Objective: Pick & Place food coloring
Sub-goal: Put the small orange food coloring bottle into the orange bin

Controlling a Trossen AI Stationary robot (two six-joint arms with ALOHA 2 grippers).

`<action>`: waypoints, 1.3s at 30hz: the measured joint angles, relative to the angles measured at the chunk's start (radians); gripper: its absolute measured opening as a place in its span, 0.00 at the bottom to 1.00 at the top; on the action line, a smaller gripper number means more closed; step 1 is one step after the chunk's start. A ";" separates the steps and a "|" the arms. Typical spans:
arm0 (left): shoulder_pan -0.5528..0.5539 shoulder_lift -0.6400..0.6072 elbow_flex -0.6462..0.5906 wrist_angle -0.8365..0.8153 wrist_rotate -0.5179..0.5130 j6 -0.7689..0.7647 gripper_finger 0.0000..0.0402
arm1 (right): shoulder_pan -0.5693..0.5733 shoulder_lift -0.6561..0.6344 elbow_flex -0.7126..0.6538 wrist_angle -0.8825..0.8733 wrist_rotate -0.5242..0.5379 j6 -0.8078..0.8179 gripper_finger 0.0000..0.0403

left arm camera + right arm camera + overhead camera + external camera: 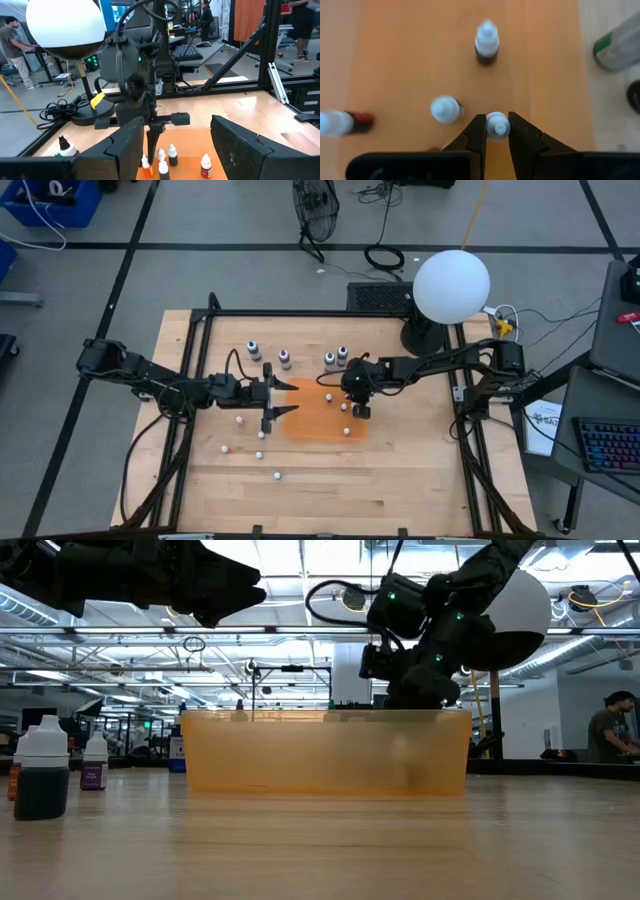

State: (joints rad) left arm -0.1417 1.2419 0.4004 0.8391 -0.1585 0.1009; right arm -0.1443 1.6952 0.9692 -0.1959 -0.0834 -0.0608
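A wooden table (400, 490) is seen from above, with two dark robot arms reaching in from its left and right sides. Toward the front edge, a few small white-capped bottles stand scattered on the bare wood.

In the middle of the table sits a shallow orange tray (300, 425). The left claw (285, 398) hovers at the tray's left edge, its two fingers spread apart with nothing between them. The right claw (497, 120) points straight down over the right part of the tray. Its fingers are pinching the white cap of a small food coloring bottle (497, 127) that stands on the tray floor. Four more bottles stand in the tray near it: two just beside the claw (445, 109), one farther off (486, 40), and one with a red body (342, 123) off to the side.

Behind the tray, a back row of four bottles stands on the wood. Two are spaced apart on the left (253, 348) (285, 358). The other two stand close together on the right (330, 360) (343, 355).

On the table's far right corner stands a large white globe (452, 285) on a dark base.
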 joint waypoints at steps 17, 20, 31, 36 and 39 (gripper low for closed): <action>0.000 0.000 0.000 -0.003 0.000 -0.001 0.57 | 0.002 -0.057 0.001 0.001 0.003 0.075 0.38; 0.000 0.000 0.000 -0.002 0.000 -0.001 0.57 | 0.002 -0.108 0.001 -0.008 0.003 0.081 0.39; 0.000 0.000 0.000 -0.005 0.000 -0.001 0.57 | 0.002 -0.409 0.001 -0.065 0.000 0.291 0.37; 0.000 0.000 0.000 -0.005 0.000 -0.001 0.57 | 0.002 -0.570 0.001 -0.283 0.000 0.363 0.38; 0.000 0.000 0.000 -0.004 0.000 -0.001 0.57 | 0.002 -0.664 0.001 -0.404 0.003 0.363 0.37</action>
State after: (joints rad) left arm -0.1415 1.2423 0.4004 0.8356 -0.1585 0.0998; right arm -0.1421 1.0315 0.9703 -0.6001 -0.0803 0.3019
